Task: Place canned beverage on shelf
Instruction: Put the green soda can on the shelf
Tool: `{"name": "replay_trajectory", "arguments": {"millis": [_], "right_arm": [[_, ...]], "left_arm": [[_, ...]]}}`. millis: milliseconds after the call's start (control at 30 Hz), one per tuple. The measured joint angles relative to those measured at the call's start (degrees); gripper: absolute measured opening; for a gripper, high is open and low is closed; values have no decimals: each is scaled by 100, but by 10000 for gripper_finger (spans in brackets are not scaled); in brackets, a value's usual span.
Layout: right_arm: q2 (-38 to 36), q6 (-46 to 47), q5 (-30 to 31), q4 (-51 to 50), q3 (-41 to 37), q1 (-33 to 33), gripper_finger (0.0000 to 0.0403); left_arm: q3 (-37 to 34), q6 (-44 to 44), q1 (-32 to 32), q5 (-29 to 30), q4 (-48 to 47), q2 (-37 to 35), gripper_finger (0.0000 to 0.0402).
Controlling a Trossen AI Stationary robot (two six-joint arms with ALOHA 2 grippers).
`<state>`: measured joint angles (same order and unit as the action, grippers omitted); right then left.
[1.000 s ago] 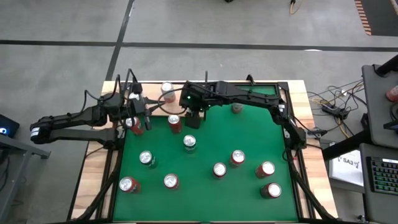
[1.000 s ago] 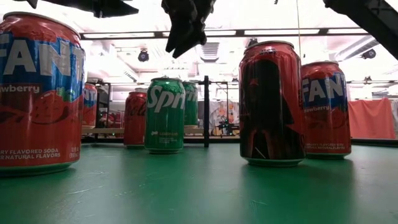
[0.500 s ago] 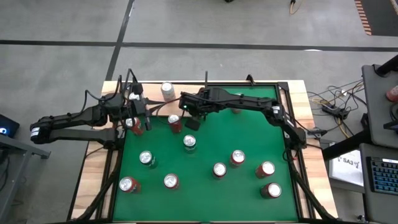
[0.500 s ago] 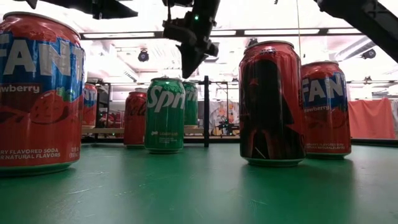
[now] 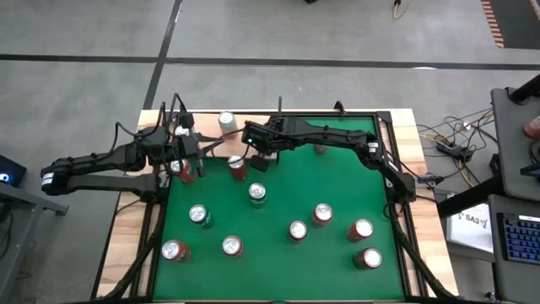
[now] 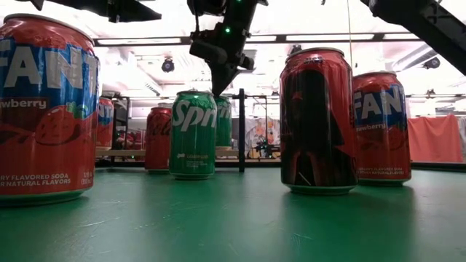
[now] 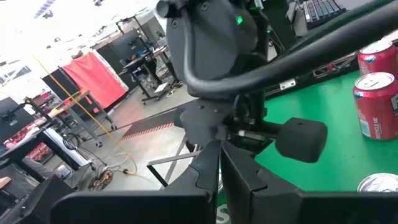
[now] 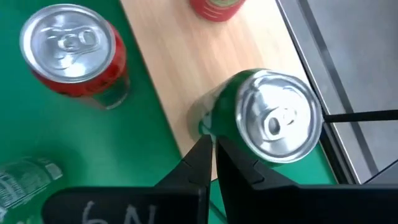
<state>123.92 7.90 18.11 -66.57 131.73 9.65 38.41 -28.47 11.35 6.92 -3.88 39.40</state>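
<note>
- The right gripper [image 5: 260,163] hangs above the far part of the green felt surface [image 5: 337,181], its two dark fingers [image 8: 208,163] pressed together with nothing between them.
- Seen from its own wrist, those closed fingers sit just beside a green can [image 8: 268,121] that stands upright on the edge of the shelf [image 8: 180,62], a pale wood panel running along the felt.
- A red can [image 8: 74,53] stands upright on the felt close to that panel; another red can [image 8: 214,7] stands on the wood farther along.
- From above, the shelf [image 5: 211,127] lies at the far edge of the table.
- The left gripper [image 5: 196,165] waits over the left edge, its fingers shut and empty.
- At table height a Sprite can [image 6: 193,135] stands below the right gripper's tip [image 6: 220,81], with Fanta cans [image 6: 45,109] nearer.
</note>
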Motion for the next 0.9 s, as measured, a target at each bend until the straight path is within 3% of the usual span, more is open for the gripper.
{"name": "replay_trajectory", "arguments": {"millis": [500,900], "right_arm": [[0,-586,0,370,-170,219,12],[0,-490,-307,385,-170,188,12]], "left_arm": [[2,-2,0,0,-2,0,0],[0,-2,0,0,-17,0,0]]}}
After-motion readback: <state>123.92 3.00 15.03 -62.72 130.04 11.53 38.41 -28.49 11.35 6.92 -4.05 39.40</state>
